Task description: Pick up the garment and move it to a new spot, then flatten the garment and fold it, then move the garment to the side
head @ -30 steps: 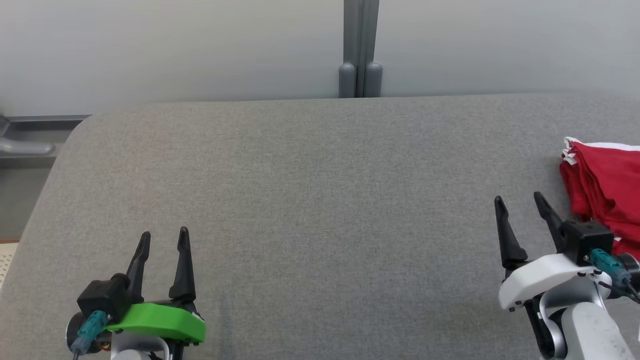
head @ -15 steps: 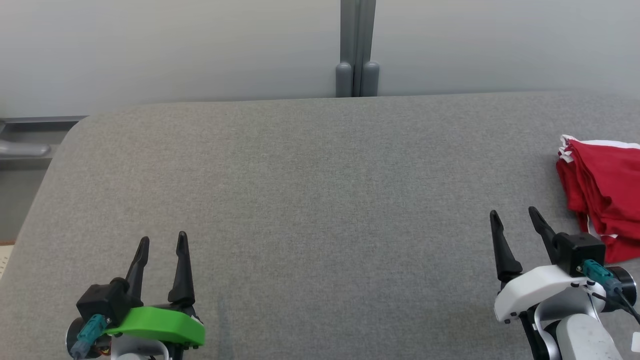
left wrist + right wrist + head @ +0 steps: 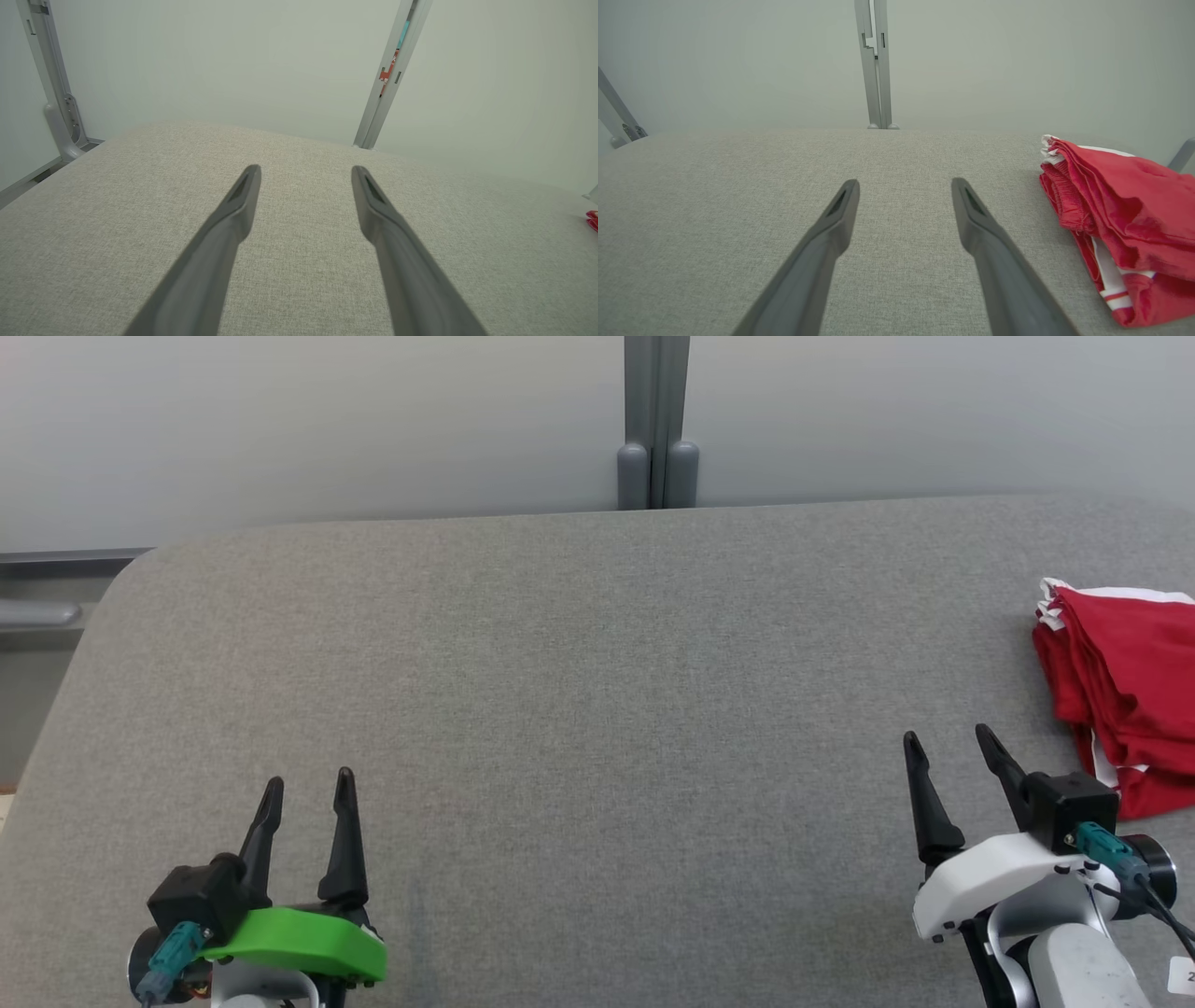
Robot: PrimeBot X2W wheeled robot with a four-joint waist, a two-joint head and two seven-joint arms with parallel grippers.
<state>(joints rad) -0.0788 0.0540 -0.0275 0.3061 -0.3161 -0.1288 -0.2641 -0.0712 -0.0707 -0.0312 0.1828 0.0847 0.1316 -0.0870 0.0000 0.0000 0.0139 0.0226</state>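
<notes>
The garment (image 3: pixel 1125 691) is red with white trim and lies folded in a bunched stack at the right edge of the grey padded table (image 3: pixel 579 691); it is also in the right wrist view (image 3: pixel 1120 219). A sliver of red garment (image 3: pixel 592 219) peeks in at the left wrist view's right edge. My right gripper (image 3: pixel 945 739) is open and empty, just left of the garment and apart from it. Low on the left, my left gripper (image 3: pixel 308 782) is open and empty, far from the garment. Both grippers' fingers (image 3: pixel 831 224) (image 3: pixel 233 210) hover over bare fabric.
A pale wall with a grey vertical post (image 3: pixel 655 420) stands behind the table. The table's rounded left corner (image 3: pixel 121 588) drops off to a grey rail (image 3: pixel 37 611). Bare grey surface stretches between the two grippers.
The camera has shifted, so the whole scene slid slightly left and up. My right gripper has drawn back a little from the garment. The garment lies as before.
</notes>
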